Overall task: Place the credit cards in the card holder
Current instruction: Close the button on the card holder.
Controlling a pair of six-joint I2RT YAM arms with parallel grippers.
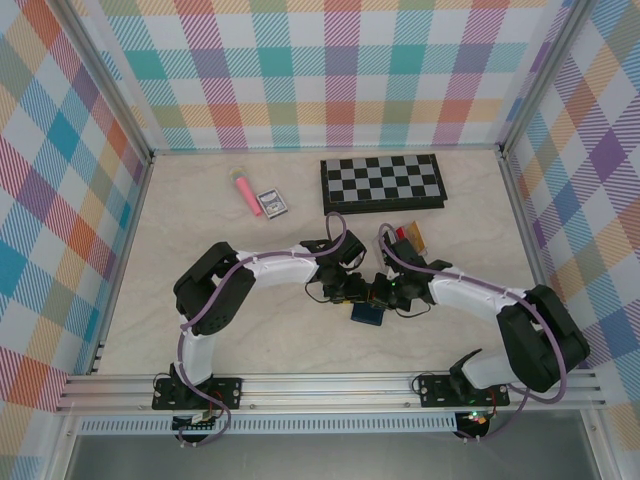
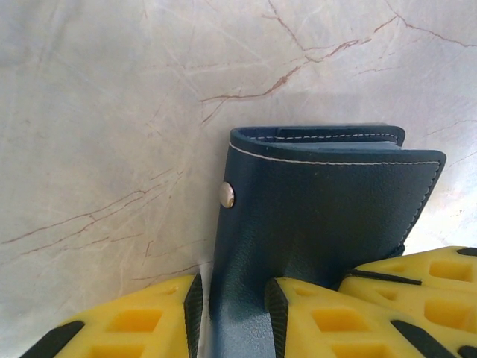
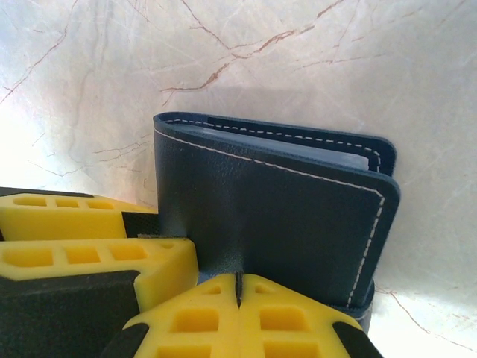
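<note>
The left claw (image 2: 235, 302) is part open around the edge of the card holder (image 2: 328, 216): the navy leather runs down between its two yellow fingers, with a metal snap button (image 2: 227, 195) showing just above the left one. The right claw (image 3: 238, 287) has its fingers pressed tight together at the wallet's near edge, where the leather puckers. I cannot tell whether a layer of the cover is caught between them.

Each wrist view shows the other claw's yellow fingers alongside, touching or just beside the wallet. The card holder (image 3: 276, 216) is folded, with white stitching along its edges and a lighter inner layer showing at the top.

From above, the left claw (image 1: 352, 293) and right claw (image 1: 387, 293) meet at the card holder (image 1: 367, 315) on the pale marble tabletop (image 1: 200, 220), near its middle. The credit cards (image 1: 410, 238), red and brownish, lie just behind the right arm. Farther back are a chessboard (image 1: 383, 183), a small blue-and-white box (image 1: 272, 203) and a pink tube (image 1: 244, 192).
</note>
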